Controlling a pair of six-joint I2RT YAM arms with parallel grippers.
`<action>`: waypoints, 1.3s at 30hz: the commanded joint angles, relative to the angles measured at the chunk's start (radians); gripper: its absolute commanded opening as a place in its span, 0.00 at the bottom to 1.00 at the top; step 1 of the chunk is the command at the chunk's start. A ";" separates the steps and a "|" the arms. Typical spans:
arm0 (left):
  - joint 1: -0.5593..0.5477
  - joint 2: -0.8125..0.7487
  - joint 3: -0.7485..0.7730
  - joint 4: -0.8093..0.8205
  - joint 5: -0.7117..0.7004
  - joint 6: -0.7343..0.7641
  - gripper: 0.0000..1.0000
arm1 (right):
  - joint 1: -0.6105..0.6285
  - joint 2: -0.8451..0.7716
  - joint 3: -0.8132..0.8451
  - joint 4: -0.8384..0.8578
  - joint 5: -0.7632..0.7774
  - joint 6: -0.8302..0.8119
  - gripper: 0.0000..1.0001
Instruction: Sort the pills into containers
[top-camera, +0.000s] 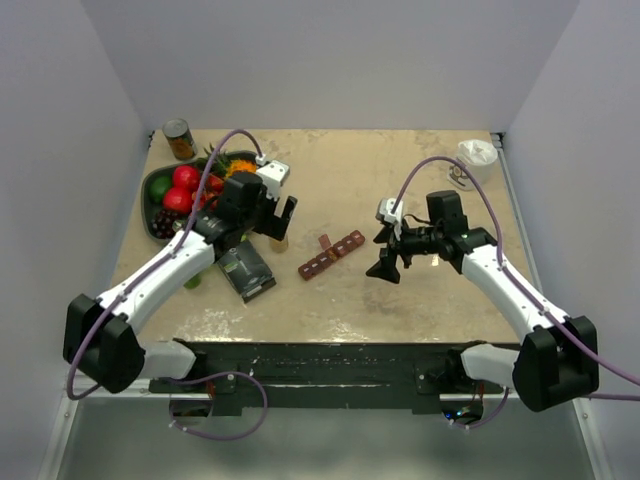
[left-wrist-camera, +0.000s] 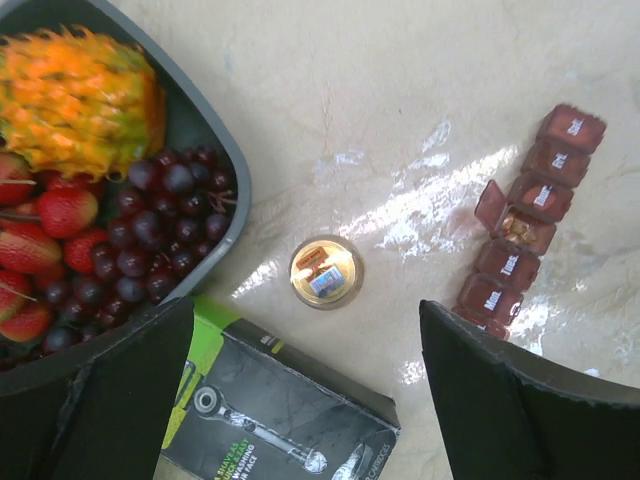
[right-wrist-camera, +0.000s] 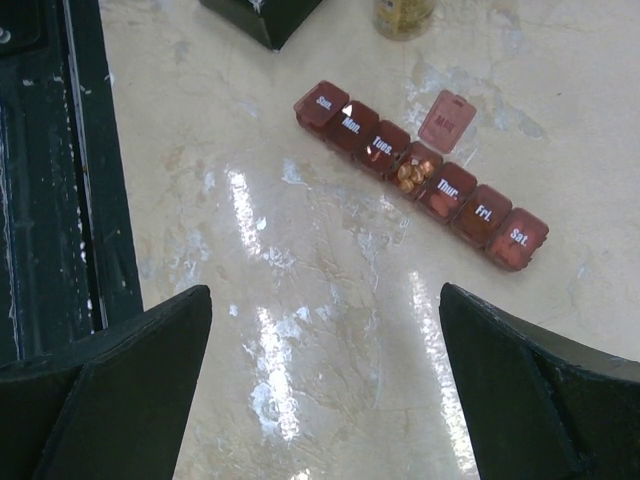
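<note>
The small clear bottle of yellowish-orange pills (top-camera: 279, 243) stands upright on the table. The left wrist view looks down on it (left-wrist-camera: 326, 271), and it shows at the top edge of the right wrist view (right-wrist-camera: 403, 15). The dark red strip of compartments (top-camera: 332, 255) lies diagonally mid-table (left-wrist-camera: 525, 215) (right-wrist-camera: 420, 175). Its middle compartment is open, lid flipped back, with a few pills inside (right-wrist-camera: 414, 173). My left gripper (top-camera: 283, 218) (left-wrist-camera: 306, 330) is open and empty, above and just short of the bottle. My right gripper (top-camera: 385, 262) (right-wrist-camera: 325, 300) is open and empty, to the right of the strip.
A dark fruit bowl (top-camera: 160, 185) (left-wrist-camera: 235, 170) holds fruit at the back left, with a brown-labelled tin can (top-camera: 180, 139) behind it. A black and green box (top-camera: 246, 270) (left-wrist-camera: 280, 400) lies near the bottle. A white cup (top-camera: 476, 155) stands at the back right.
</note>
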 joint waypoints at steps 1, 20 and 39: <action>0.009 -0.105 -0.045 0.109 -0.006 0.009 0.99 | -0.004 0.032 0.084 -0.085 -0.008 -0.098 0.99; 0.012 -0.490 -0.304 0.379 0.355 -0.011 0.99 | 0.016 0.248 0.319 -0.379 0.000 -0.655 0.99; 0.009 -0.554 -0.501 0.436 0.684 0.225 0.94 | 0.148 0.594 0.477 -0.297 0.259 -0.870 0.99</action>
